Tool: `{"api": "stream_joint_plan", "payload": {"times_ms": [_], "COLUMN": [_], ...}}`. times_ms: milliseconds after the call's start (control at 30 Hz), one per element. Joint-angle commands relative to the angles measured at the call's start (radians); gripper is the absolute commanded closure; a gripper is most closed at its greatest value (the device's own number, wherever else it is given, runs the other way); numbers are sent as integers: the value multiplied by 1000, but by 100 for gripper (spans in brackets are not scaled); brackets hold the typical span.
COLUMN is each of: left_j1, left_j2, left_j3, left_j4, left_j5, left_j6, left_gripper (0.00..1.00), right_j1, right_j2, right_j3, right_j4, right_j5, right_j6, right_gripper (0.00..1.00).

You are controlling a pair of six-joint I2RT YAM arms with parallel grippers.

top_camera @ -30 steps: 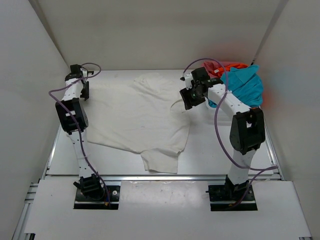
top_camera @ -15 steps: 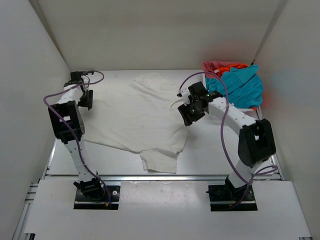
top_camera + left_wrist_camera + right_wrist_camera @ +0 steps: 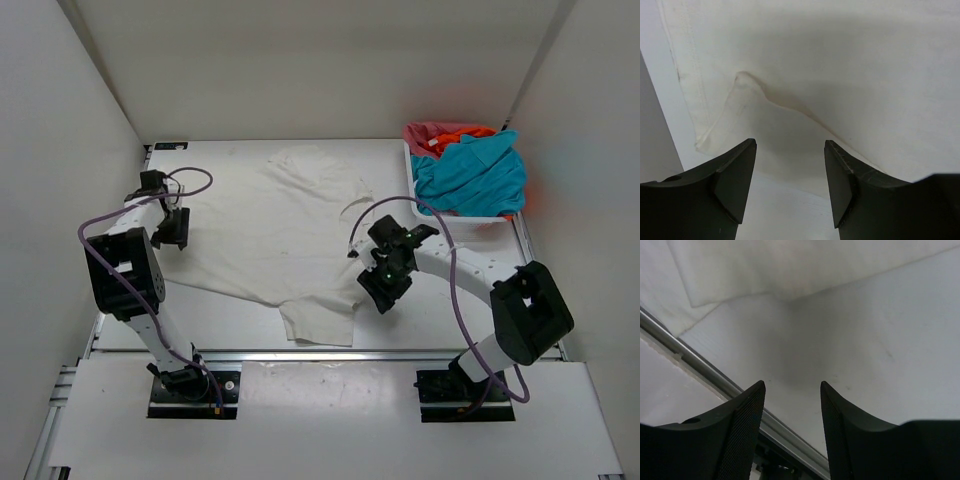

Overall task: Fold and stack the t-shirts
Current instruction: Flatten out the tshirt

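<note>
four shirts were in play here. the white t-shirt (image 3: pixel 280 235) lay spread flat across the middle of the table (image 3: pixel 420 330). the teal-blue shirt (image 3: pixel 475 175), orange shirt (image 3: pixel 470 131) and pinkish-red shirt (image 3: pixel 425 131) were heaped in the mesh basket (image 3: pixel 465 217) at the upper right. my guess is the white one was laid out so it could get folded first, with the rest parked out of the way.

the left gripper (image 3: pixel 175 228) sat at the shirt's edge on the left of the frame. in the left wrist view its fingers (image 3: pixel 735 180) stood well apart over a stitched edge with a small raised crease (image 3: pixel 770 92). nothing was between them, and i couldn't tell if the tips touched cloth.

the right gripper (image 3: pixel 385 290) was at lower centre-right, just off the shirt's lower right edge. in its wrist view the fingers (image 3: pixel 745 425) were also spread, over bare table near the metal rail (image 3: pixel 700 360), with the cloth edge just beyond. it held nothing either.

it looked like both arms were lining up on opposite sides to take an edge each for the fold.
</note>
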Motion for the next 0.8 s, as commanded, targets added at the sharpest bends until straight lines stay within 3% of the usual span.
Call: {"api": "stream_joint_plan", "payload": {"times_ms": [0,200,433,767], "left_j1": [-8,9,94,130], "left_j2": [-24,12,2,24], "left_j3": [3,47,24,4], "left_j4": [48,86,197,208], "left_j5": [-10,1,81,76], "left_j6": [-8,-89,-235,-236], "left_gripper": [32,32,31,31], "right_j1": [46,35,25,159], "right_j2": [-49,-19,16,-84], "right_j3": [-52,-123,-135,-196], "right_j4": [43,191,200,271], "right_j5": [17,57,-3,80], "right_j6": [68,283,501,542], "right_gripper": [47,49,48,45]}}
